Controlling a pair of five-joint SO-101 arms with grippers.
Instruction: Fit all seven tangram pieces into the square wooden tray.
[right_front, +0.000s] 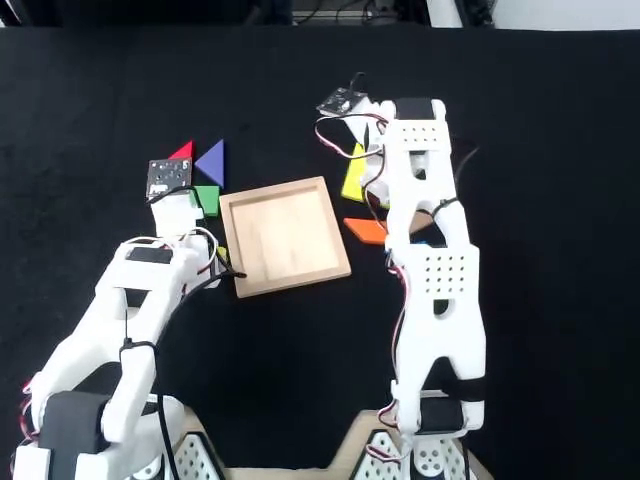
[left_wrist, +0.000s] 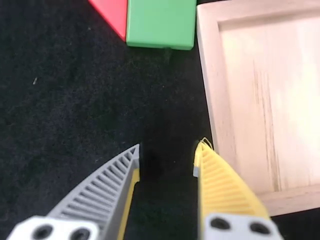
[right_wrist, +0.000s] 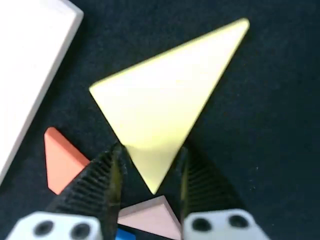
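My right pincer (right_wrist: 150, 155) stands open, jaws either side of one sharp corner of the yellow triangle (right_wrist: 165, 95). The triangle lies flat on the black cloth (right_front: 520, 120) near the tray (right_front: 228, 240), not yet in it. It looks light, stiff and smooth (a tapering corner may well squirt out), so I would pinch its straight edges further in. My left pincer (left_wrist: 167, 152) also gapes, beside the tray's rim.

Left arm (right_front: 130, 300) lower left of frame, elbow bent, angled up-right. Left gripper (left_wrist: 167, 160) faces down, jaws apart. Right arm (right_front: 435, 280) right of centre, stretched up-frame. Right gripper (right_wrist: 150, 172) jaws apart.
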